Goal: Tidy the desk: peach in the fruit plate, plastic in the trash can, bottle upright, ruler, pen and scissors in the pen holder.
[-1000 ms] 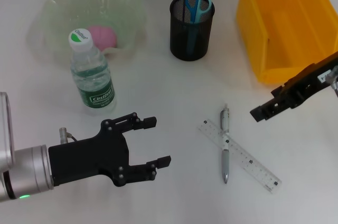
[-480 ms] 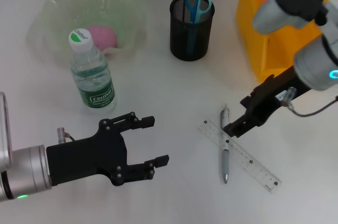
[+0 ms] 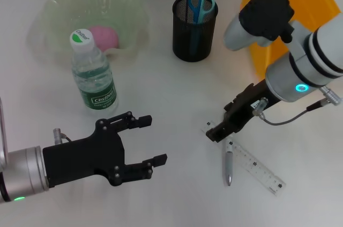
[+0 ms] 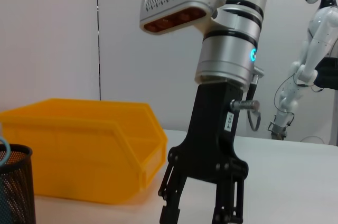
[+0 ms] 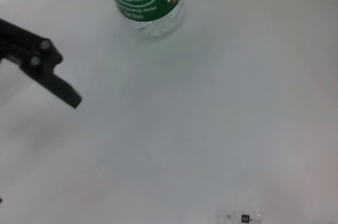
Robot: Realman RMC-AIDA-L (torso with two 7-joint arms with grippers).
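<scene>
Pen (image 3: 229,164) and ruler (image 3: 258,169) lay crossed on the white tabletop (image 3: 177,88), the right gripper (image 3: 217,132) poised right over their upper ends with jaws apart. Scissors (image 3: 199,5) stood in the mesh pen holder (image 3: 194,31). Bottle (image 3: 92,75) stood upright beside the fruit plate (image 3: 64,7) holding the peach (image 3: 103,37). Nearer the robot, the left gripper (image 3: 146,141) hovered with jaws released, holding nothing.

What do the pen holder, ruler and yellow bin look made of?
Pen holder: black wire mesh, likely metal; the scissors show through its holes.
Ruler: clear, probably plastic; the table shows through between the tick marks.
Yellow bin: smooth moulded plastic, slightly glossy, by its look.
</scene>
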